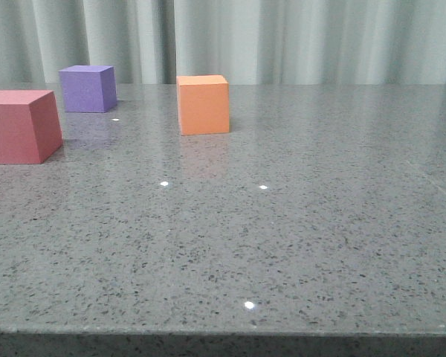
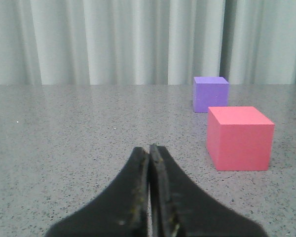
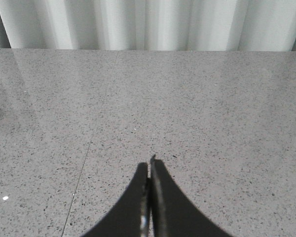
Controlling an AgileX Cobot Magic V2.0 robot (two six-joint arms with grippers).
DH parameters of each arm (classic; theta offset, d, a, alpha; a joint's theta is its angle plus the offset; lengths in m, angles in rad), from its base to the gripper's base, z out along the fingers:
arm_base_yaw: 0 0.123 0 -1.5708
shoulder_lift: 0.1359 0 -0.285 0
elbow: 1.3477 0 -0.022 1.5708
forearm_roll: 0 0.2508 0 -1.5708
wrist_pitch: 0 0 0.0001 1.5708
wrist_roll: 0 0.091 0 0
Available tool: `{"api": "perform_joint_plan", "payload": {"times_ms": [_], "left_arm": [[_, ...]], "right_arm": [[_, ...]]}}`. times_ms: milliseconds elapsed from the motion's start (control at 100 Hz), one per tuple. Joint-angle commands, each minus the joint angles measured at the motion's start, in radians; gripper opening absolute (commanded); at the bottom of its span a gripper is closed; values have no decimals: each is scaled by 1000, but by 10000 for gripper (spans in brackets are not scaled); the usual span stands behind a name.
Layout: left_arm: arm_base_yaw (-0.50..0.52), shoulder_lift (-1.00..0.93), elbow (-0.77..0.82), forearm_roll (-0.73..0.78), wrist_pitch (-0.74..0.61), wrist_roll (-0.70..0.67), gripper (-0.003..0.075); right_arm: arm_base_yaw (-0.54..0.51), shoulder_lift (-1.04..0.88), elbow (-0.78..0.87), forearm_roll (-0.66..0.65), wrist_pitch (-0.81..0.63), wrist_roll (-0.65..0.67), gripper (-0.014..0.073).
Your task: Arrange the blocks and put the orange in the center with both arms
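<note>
The orange cube (image 1: 203,104) stands upper centre of the front view on the grey speckled table (image 1: 282,245); the purple cube (image 1: 88,88) sits upper left, the red cube (image 1: 20,125) at the left edge; the left gripper (image 2: 149,150) and right gripper (image 3: 150,165) are both pressed closed, holding nothing.
</note>
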State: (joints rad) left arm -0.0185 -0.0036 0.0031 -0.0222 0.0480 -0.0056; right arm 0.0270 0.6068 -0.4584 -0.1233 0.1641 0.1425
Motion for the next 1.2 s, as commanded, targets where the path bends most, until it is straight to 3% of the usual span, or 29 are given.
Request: {"api": "perform_joint_plan", "payload": {"times_ms": [0, 480, 630, 840, 1190], "left_arm": [[0, -36, 42, -1, -78, -3, -20], [0, -36, 36, -6, -130, -3, -20], [0, -29, -34, -84, -102, -3, -20], [0, 88, -277, -135, 118, -3, -20], [0, 558, -787, -149, 561, -3, -20]], "right_arm": [[-8, -2, -26, -16, -85, -9, -69], [-8, -2, -26, -16, -85, -9, -69], [-8, -2, -26, -16, -85, -9, -69], [-8, -2, -26, -16, -85, -9, -69], [-8, -2, -26, -16, -85, -9, -69]]}}
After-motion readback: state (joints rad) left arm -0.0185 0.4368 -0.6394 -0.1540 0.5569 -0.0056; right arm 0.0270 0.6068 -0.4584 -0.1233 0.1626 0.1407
